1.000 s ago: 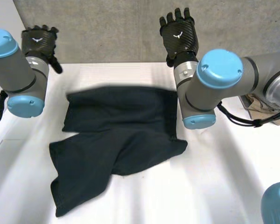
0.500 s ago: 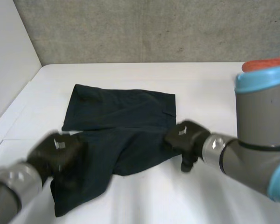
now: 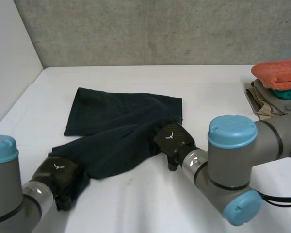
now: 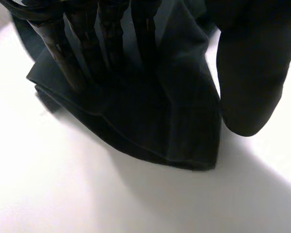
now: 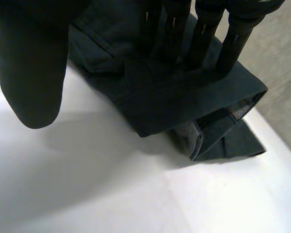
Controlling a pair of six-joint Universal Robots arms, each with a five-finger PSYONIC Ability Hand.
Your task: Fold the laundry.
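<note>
Pressing straight fingers on the shorts, left hand lower left & right hand centre, thumbs clear; no proper fold yet, by the look of it.

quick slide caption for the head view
Left hand and right hand rest on dark shorts on the white table.

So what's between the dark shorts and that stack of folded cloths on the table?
Nothing: in the head view the stretch between the dark shorts and the stack of folded cloths is bare white table.
</note>
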